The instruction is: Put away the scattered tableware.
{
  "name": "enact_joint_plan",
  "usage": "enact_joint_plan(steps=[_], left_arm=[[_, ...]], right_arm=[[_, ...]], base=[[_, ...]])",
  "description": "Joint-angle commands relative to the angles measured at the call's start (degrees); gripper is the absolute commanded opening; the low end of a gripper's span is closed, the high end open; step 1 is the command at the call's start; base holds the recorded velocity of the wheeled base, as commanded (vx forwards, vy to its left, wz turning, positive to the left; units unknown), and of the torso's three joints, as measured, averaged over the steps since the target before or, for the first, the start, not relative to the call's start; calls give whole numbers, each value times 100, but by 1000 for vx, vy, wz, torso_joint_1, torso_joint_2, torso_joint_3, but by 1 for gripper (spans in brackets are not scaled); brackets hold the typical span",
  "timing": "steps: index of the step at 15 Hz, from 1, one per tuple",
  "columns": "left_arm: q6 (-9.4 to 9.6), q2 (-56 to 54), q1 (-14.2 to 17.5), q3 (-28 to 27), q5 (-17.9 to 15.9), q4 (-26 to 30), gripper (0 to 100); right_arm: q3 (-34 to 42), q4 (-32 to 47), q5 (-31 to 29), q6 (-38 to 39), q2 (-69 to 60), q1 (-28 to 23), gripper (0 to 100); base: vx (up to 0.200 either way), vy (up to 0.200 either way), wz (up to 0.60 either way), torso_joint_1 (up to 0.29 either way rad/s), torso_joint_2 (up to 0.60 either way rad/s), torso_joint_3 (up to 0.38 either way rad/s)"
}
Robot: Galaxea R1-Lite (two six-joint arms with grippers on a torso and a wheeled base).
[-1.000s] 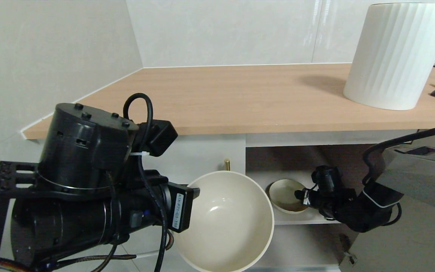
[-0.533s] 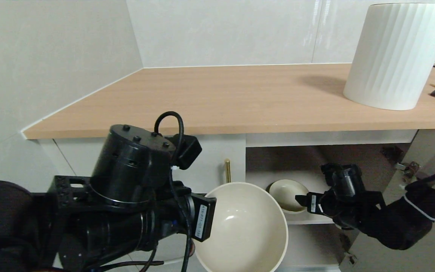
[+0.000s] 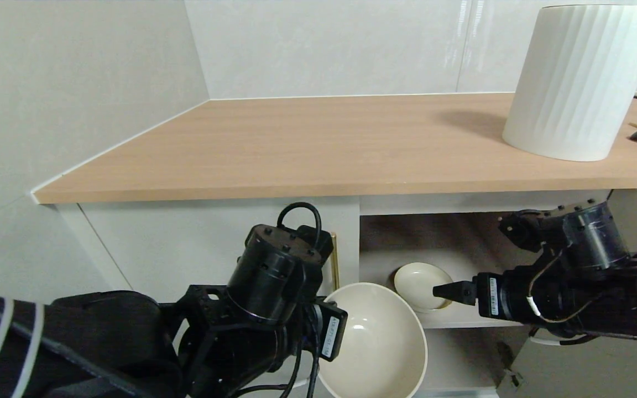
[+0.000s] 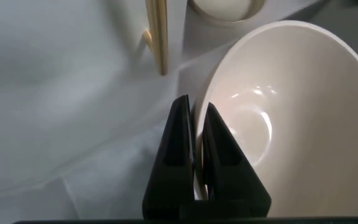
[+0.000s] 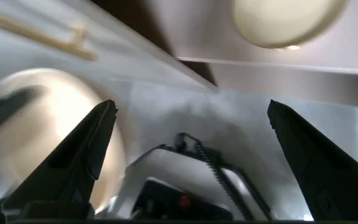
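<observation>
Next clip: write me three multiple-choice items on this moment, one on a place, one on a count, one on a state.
1. Where does the small cream bowl sit?
A. On the wooden countertop
B. On the open cabinet's white shelf
C. Beside the white ribbed cylinder

2. How many cream bowls show in the head view?
A. One
B. Two
C. Three

3. How is the right claw?
A. Open and empty
B. Shut on the small bowl
C. Shut on a spoon

Answers:
1 B: it rests inside the cabinet.
2 B: the large cream bowl, gripped at its rim by the left claw, plus the small one.
3 A: its fingers stand wide apart, nothing between them.
</observation>
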Motion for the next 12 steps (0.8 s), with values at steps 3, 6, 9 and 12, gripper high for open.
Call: enact_joint_plan(steps=[3, 6, 9, 12], left_arm=[[315, 455, -151, 300, 313, -773, 0], [333, 481, -151, 300, 366, -993, 0], [333, 455, -212, 291, 436, -1037, 0], [333, 375, -344, 300, 489, -1169, 0]], right_arm=[[-116, 124, 65, 31, -444, 360, 100], [-98, 379, 65, 31, -312, 694, 100], [-116, 379, 48, 31, -40, 738, 100], [-125, 379, 48, 40, 153, 817, 100]], base=[[0, 0, 0, 0, 0, 0], [0, 0, 0, 0, 0, 0], [0, 0, 0, 0, 0, 0], [0, 0, 0, 0, 0, 0]])
